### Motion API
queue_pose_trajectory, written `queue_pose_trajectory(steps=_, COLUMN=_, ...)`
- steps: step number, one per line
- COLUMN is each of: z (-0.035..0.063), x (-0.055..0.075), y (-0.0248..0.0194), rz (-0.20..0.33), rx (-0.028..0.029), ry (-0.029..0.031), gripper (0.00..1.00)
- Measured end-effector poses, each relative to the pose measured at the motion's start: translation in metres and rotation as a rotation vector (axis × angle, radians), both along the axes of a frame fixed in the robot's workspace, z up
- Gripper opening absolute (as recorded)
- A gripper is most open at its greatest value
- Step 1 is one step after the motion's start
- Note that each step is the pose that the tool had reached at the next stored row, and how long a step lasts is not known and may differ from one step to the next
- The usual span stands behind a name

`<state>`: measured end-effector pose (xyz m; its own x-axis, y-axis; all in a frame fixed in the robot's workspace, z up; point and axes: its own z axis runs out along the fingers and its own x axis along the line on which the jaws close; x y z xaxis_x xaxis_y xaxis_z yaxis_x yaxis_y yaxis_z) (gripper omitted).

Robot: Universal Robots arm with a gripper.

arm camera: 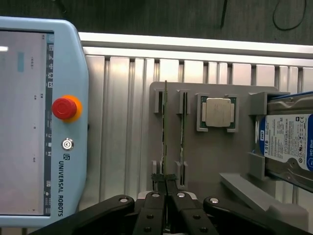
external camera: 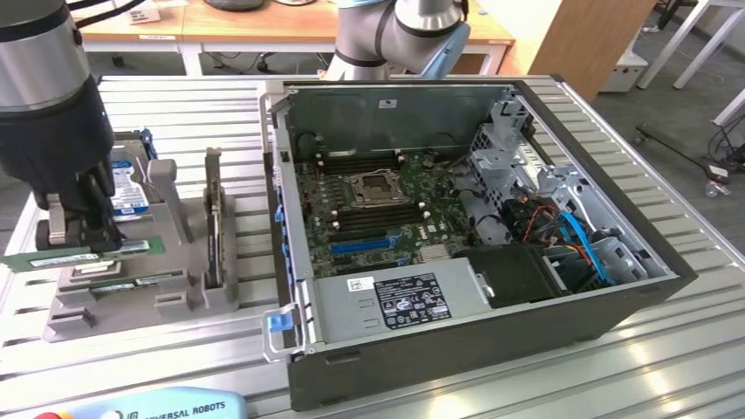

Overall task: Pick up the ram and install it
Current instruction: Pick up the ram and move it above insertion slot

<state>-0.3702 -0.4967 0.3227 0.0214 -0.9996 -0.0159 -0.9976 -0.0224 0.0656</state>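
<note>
The ram (external camera: 30, 261) is a long green stick with a white label. My gripper (external camera: 79, 237) is shut on its middle at the exterior view's left, over the grey holder (external camera: 140, 305). It looks raised a little above its slot. In the wrist view the ram (arm camera: 165, 122) shows edge-on, pinched between my black fingers (arm camera: 155, 196) of the gripper (arm camera: 166, 183). A second green stick (external camera: 131, 281) (arm camera: 182, 127) stands in the neighbouring slot. The open computer case (external camera: 466, 332) lies to the exterior view's right, its motherboard (external camera: 372, 209) showing dark memory slots around the processor socket (external camera: 375, 188).
The holder (arm camera: 210, 161) also carries a square silver processor (arm camera: 218, 111) and a hard drive (arm camera: 288, 142) with a blue-white label. A teach pendant (arm camera: 39, 122) lies beside the holder on the slatted metal table (external camera: 187, 113). The case's wall (external camera: 279, 175) stands between holder and motherboard.
</note>
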Motion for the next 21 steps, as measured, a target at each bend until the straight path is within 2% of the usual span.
queue_pose_trajectory(steps=21, z=0.0463, x=0.003, y=0.0000, rz=0.000, rx=0.0000, ry=0.0001, gripper=0.11)
